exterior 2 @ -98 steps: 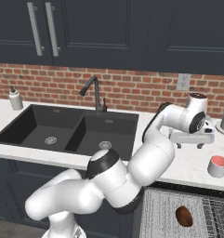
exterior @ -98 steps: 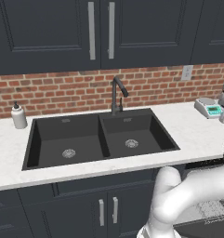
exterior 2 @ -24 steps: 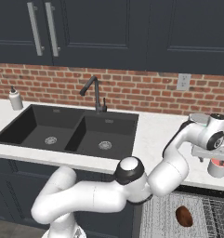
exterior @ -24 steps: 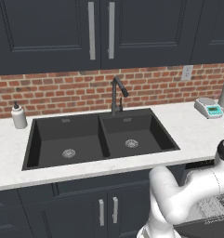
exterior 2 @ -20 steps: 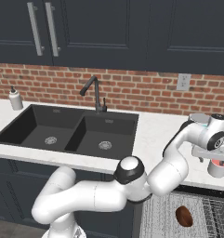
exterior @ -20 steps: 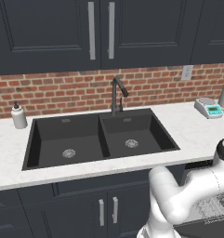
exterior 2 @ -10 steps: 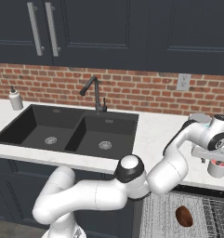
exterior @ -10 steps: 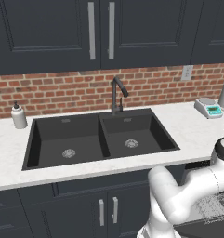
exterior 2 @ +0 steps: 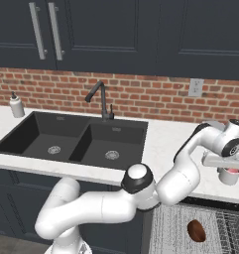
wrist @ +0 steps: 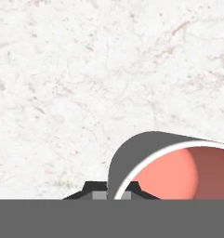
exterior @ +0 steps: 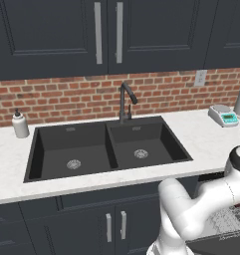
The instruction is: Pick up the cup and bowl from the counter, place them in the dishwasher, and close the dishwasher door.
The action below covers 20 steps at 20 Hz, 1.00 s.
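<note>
The cup (exterior 2: 229, 176) is grey outside and salmon pink inside, and it stands upright on the white counter (exterior 2: 165, 141) at the far right. My gripper (exterior 2: 229, 167) points straight down onto its top. In the hand view the cup (wrist: 178, 172) is very close, and its grey wall rises between the two dark fingertips; the gripper (wrist: 114, 193) is shut on that wall. The brown bowl (exterior 2: 196, 230) lies in the dishwasher's grey wire rack (exterior 2: 170, 228), pulled out below the counter edge. The dishwasher door is out of view.
A black double sink (exterior 2: 71, 141) with a dark tap (exterior 2: 103, 101) takes up the counter's middle. A soap bottle (exterior: 20, 124) stands at the far left and a small kitchen scale (exterior: 223, 115) at the back right. The brick wall and dark upper cabinets close the back.
The jaws have closed from wide open onto the cup's wall. The hand has come over the cup, and cup and bowl have not moved.
</note>
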Motion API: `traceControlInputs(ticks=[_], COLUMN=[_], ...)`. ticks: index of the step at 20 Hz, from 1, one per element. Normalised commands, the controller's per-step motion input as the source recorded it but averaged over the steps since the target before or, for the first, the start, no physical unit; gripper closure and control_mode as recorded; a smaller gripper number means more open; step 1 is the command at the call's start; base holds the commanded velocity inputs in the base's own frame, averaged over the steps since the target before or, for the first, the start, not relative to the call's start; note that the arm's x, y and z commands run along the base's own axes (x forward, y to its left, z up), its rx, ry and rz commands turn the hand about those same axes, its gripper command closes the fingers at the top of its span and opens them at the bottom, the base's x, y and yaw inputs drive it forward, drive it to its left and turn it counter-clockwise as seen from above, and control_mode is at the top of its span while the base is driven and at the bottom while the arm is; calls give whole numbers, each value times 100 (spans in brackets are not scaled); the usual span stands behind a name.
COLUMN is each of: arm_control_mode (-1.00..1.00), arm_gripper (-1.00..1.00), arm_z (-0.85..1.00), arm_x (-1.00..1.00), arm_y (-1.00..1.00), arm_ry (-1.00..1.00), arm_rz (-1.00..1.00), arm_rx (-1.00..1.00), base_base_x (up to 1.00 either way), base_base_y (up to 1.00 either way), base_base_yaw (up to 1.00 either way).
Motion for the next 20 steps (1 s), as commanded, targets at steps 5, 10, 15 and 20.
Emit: traceControlInputs(ticks=[5, 10, 15, 20], arm_control_mode=[-100, -100, -100, -100], arm_gripper=[100, 100, 100, 100], arm_z=[0, 2, 5, 15], arm_x=[-27, -43, -70, -83], arm_y=[35, 58, 71, 50], arm_ry=[-5, -14, -17, -11], arm_rz=[25, 32, 38, 35], arm_rx=[0, 2, 1, 0], base_base_x=[0, 0, 0, 0], base_base_y=[0, 0, 0, 0], base_base_yaw=[0, 0, 0, 0])
